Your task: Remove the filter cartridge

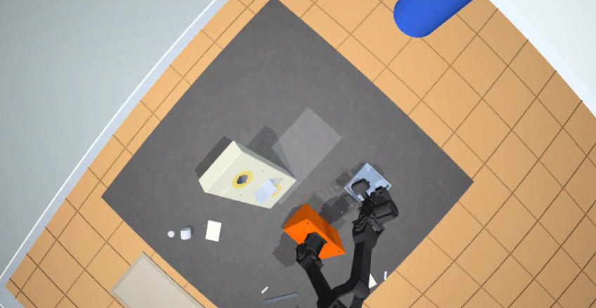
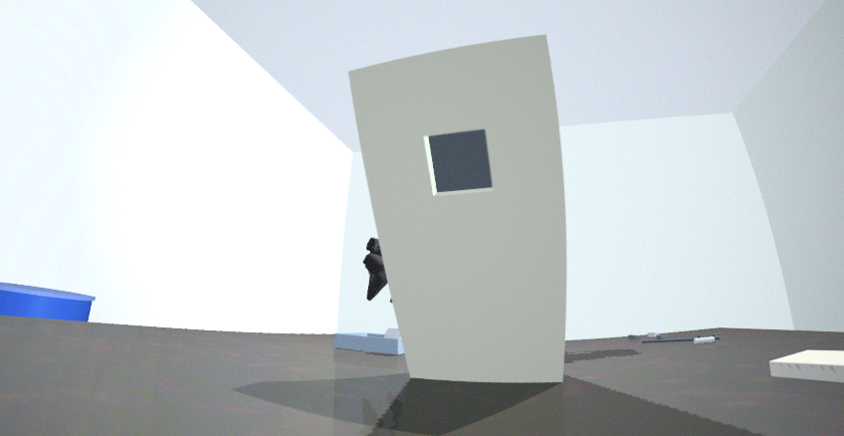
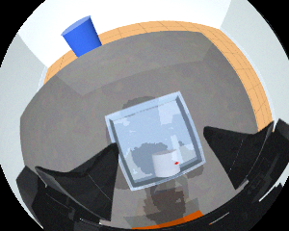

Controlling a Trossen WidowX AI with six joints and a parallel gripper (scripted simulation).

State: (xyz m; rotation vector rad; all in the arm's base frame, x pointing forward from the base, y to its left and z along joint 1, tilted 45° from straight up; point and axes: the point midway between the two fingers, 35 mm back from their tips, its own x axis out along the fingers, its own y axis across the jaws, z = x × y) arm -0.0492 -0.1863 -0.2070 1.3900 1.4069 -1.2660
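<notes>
The cream service panel (image 1: 255, 169) (image 2: 474, 290) shows an open dark round hole (image 1: 242, 179) inside a yellow ring. A white round cartridge (image 3: 165, 165) with a small red mark is in the pale blue tray (image 1: 370, 171) (image 2: 363, 342) (image 3: 140, 127), near one wall; its top (image 2: 391, 332) shows over the rim. I cannot tell whether it stands or lies, and its slots do not show. My gripper (image 1: 370, 189) (image 3: 163, 141) is open and empty above the tray, fingers wide apart. In the exterior view the panel hides most of it.
An orange block (image 1: 330, 238) stands between the panel and the arm, partly under the arm. A pale flap (image 1: 266, 191) covers part of the panel's second yellow ring. A white block (image 1: 214, 230) and a small cylinder (image 1: 185, 233) lie left. A blue bin (image 1: 422, 8) (image 3: 83, 36) stands beyond.
</notes>
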